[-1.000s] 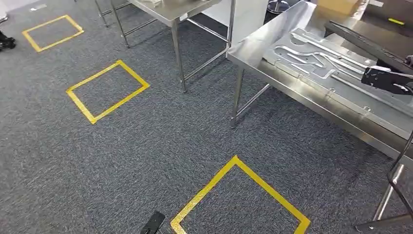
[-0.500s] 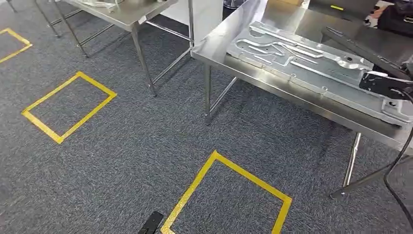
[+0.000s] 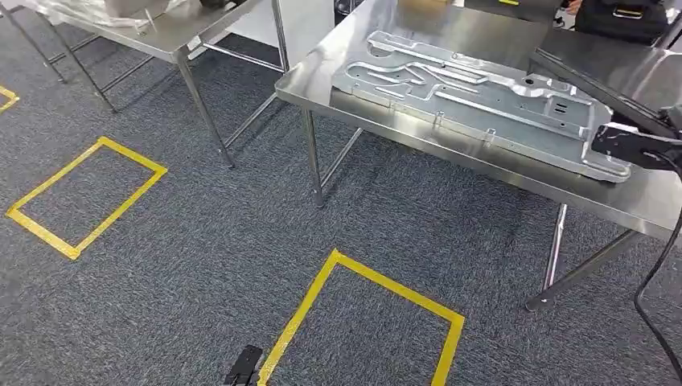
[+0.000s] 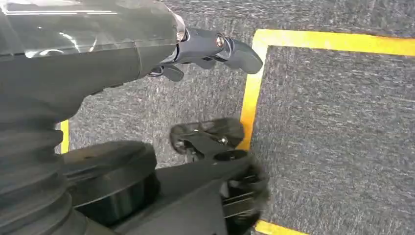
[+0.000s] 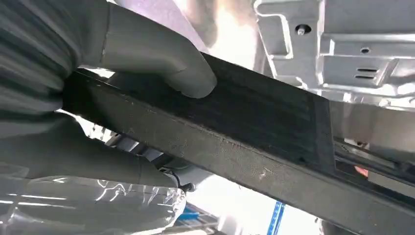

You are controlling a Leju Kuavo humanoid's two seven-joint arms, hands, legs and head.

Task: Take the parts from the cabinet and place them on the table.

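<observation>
My right hand [image 5: 122,73] grips a long, flat dark part [image 5: 254,127], thumb pressed on its upper face. In the head view that dark part [image 3: 603,72] reaches in from the right above the steel table [image 3: 418,141]. A large stamped silver panel [image 3: 474,100] lies flat on this table, and its ribbed corner [image 5: 362,54] lies just beyond the held part. My left hand [image 4: 210,46] hangs low over the carpet with its dark fingers apart and nothing in them.
A second steel table [image 3: 161,36] stands at the upper left. Yellow tape squares [image 3: 366,322] [image 3: 84,197] mark the grey carpet. The near table's legs [image 3: 312,157] [image 3: 555,257] stand ahead, and a black cable [image 3: 655,265] loops down at the right edge.
The whole view has swung: the table with the silver panel has slid from the right edge toward the centre. The right hand still holds the dark part.
</observation>
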